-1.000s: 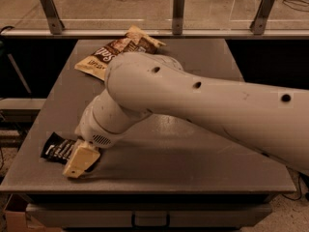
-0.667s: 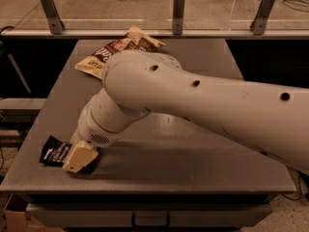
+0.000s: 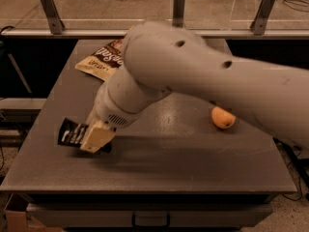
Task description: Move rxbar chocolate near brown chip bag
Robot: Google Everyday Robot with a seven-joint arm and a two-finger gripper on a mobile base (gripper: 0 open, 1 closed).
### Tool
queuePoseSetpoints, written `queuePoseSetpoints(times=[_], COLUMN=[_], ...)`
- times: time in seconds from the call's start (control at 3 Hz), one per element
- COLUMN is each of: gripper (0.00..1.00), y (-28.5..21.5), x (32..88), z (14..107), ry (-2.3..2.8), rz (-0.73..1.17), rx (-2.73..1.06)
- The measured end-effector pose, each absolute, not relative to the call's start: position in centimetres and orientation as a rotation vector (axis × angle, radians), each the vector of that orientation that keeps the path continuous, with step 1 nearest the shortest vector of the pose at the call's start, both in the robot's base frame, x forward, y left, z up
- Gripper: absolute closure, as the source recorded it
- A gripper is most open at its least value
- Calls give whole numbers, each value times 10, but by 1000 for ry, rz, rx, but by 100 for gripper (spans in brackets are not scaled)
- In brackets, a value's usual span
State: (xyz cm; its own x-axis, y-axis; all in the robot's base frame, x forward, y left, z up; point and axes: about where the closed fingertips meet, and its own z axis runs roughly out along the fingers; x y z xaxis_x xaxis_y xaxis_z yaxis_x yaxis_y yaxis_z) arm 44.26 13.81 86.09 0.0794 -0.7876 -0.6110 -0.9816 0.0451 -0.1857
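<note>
Near the left edge of the table [image 3: 193,170], rxbar chocolate [image 3: 70,131] partly beneath the gripper [image 3: 98,138], its grip indiscernible.

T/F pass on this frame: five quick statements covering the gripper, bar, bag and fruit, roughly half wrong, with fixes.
1. The gripper is down at the rxbar chocolate, near the front left corner of the table as pictured. True.
2. The rxbar chocolate lies against the brown chip bag. False: they are well apart, with the bag at the far edge of the table and the bar near the front.
3. An orange fruit lies on the table on the picture's right side. True.
4. The orange fruit rests on top of the brown chip bag. False: it sits on bare table, far from the bag.
5. The arm hides part of the brown chip bag. True.
</note>
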Motion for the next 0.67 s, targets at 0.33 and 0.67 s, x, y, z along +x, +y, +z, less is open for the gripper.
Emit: queuePoseSetpoints(times=[0.33,0.67], gripper=[100,100], y=[90,86], x=[474,480], z=[914,950], ry=[1717,1676], rz=[369,347], rx=[-1775,-1763])
